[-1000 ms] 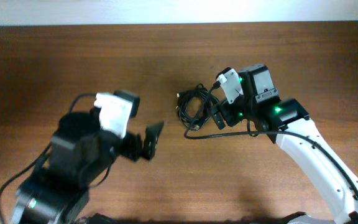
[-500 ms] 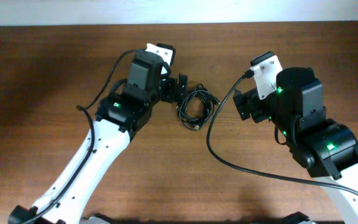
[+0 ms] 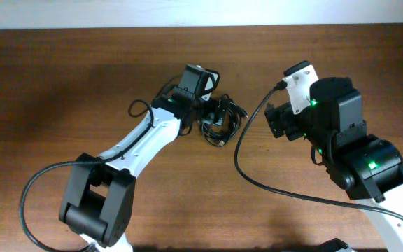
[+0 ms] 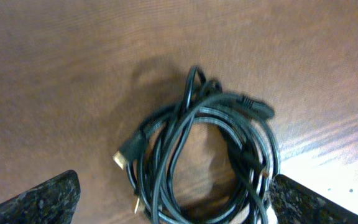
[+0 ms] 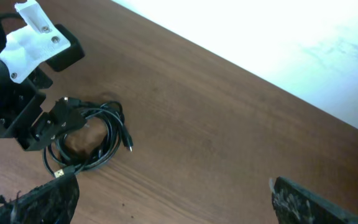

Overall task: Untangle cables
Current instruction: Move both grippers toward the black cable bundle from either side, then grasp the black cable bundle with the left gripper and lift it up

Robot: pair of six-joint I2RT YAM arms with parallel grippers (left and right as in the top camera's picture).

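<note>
Under the left gripper, wide open and empty, lie the cables, so it should pinch one outer strand, not all.

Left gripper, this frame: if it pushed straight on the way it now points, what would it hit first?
Most likely the cables: the coiled bundle lies on the table straight ahead of the open left gripper, between its fingers. How much gap remains is unclear.
</note>
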